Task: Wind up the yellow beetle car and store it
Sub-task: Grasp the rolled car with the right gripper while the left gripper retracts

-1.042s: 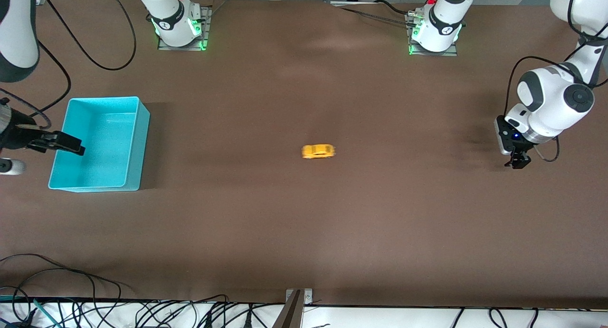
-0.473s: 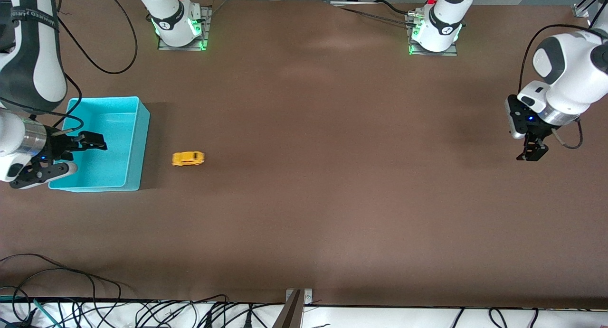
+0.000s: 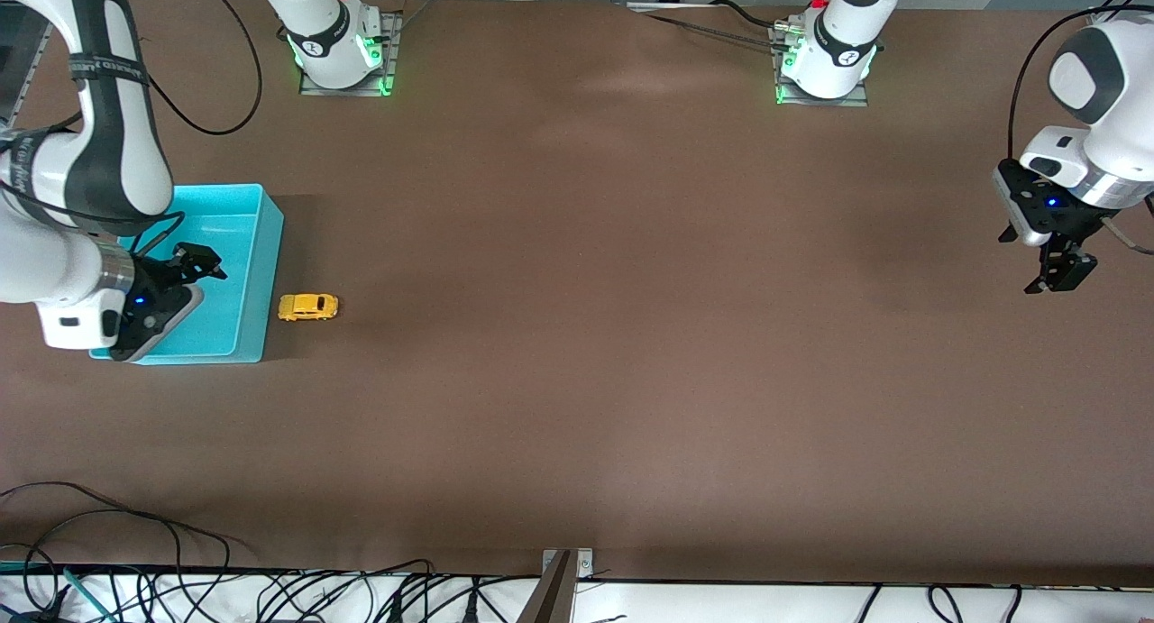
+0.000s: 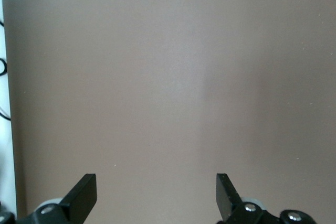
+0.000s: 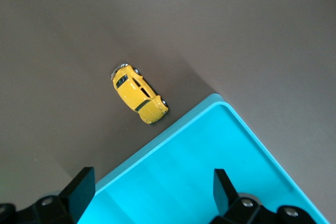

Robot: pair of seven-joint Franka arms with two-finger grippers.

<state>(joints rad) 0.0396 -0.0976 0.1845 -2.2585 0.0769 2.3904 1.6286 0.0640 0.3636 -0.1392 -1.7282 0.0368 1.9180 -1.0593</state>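
Your right gripper [image 3: 194,267] hangs over the turquoise bin [image 3: 257,244], arm bent down from above, fingers spread wide with nothing between them. At its three o'clock, the yellow beetle car [image 3: 308,306] sits on the table just beside the bin wall. Your left gripper [image 3: 1057,276] hovers over bare table at the left arm's end, wide open, empty.

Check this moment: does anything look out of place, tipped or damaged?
Nothing stands out. The yellow beetle car sits upright on its wheels on the table, right beside the turquoise bin, not in it. No damage shows.
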